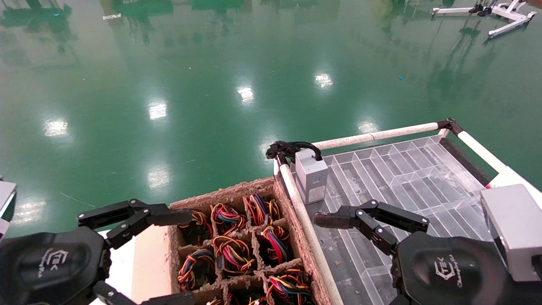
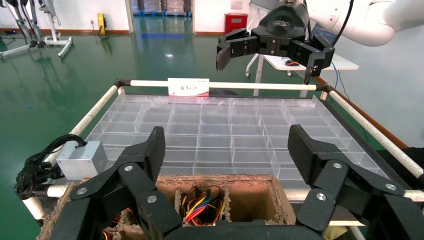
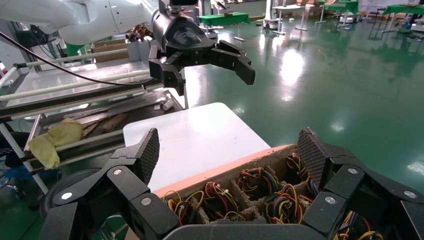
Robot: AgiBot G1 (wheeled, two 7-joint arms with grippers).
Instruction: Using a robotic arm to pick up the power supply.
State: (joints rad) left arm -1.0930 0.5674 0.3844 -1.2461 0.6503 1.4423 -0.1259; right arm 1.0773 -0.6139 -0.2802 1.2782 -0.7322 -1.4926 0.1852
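Note:
A brown pulp crate holds several power supplies sunk in its cells; only their looped red, orange, yellow and blue wires show. My left gripper hangs open above the crate's left side. In the left wrist view its fingers straddle a cell with a wire bundle and a bare cell. My right gripper is open over the crate's right edge. Its fingers frame more wire bundles in the right wrist view. Neither gripper holds anything.
A grey box with only a black cable stands at the corner of a clear compartment tray. White pipe rails border that tray. A white tabletop lies left of the crate. Green floor surrounds everything.

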